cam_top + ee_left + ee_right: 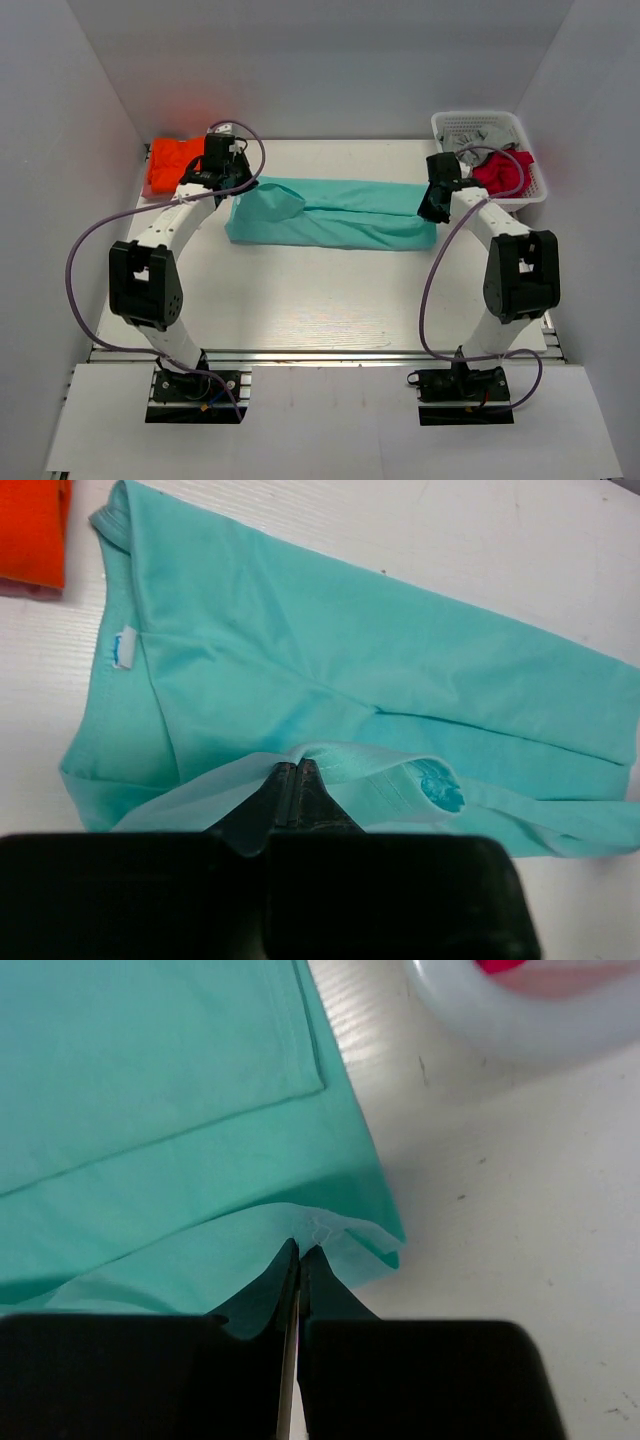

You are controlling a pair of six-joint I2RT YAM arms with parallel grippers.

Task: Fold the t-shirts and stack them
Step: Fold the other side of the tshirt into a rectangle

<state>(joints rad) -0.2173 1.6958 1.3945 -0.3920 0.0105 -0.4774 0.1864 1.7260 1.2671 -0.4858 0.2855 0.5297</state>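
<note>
Teal shirt (pixel 330 212) lies across the middle of the desk (pixel 330 300) as a long folded band running left to right. Left fingers (pixel 284 792) are pressed together, pinching a lifted edge of cloth at the band's left, collar end. Right fingers (pixel 290 1278) are likewise closed, pinching the hem corner at the right end. Orange shirt (pixel 172 165) sits at the far left corner, apart from the teal one. White basket (pixel 490 130) at far right holds red cloth (pixel 500 172).

White table (pixel 330 300) inside a plain pale grey three-walled enclosure (pixel 320 70), even light, metal rail (pixel 330 353) along the near edge
</note>
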